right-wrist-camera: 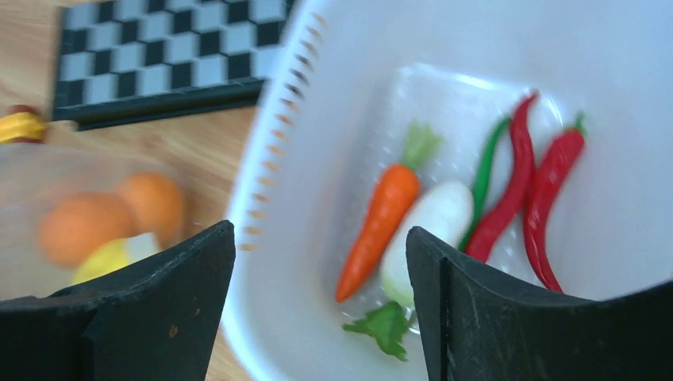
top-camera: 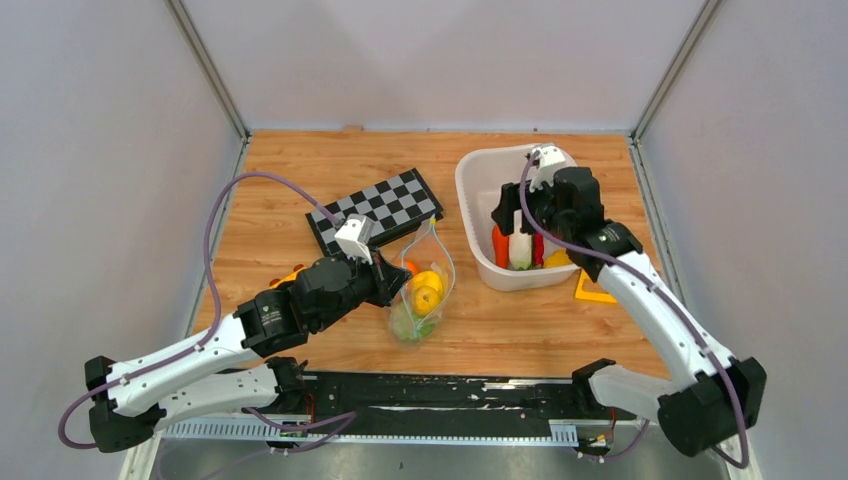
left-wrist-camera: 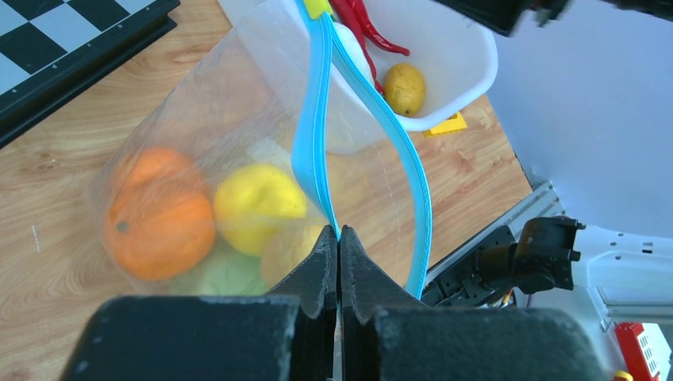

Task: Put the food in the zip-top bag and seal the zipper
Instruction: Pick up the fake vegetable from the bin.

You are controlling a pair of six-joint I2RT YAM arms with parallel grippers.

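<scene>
The clear zip-top bag (top-camera: 422,290) stands mid-table with its mouth open. It holds an orange (left-wrist-camera: 159,226), a yellow lemon (left-wrist-camera: 258,202) and green cabbage (left-wrist-camera: 222,274). My left gripper (left-wrist-camera: 339,232) is shut on the teal-blue zipper (left-wrist-camera: 313,143) edge and holds the mouth up. My right gripper (right-wrist-camera: 321,238) is open and empty above the white basket (top-camera: 478,200). Below it lie a carrot (right-wrist-camera: 381,222), a white radish (right-wrist-camera: 428,222), a green pepper (right-wrist-camera: 488,163) and red peppers (right-wrist-camera: 548,190). A potato (left-wrist-camera: 405,87) also lies in the basket.
A chessboard (top-camera: 375,210) lies behind the bag. A flat yellow piece (top-camera: 592,290) lies on the table right of the basket. A small yellow-orange toy (top-camera: 285,276) sits by the left arm. Grey walls surround the table.
</scene>
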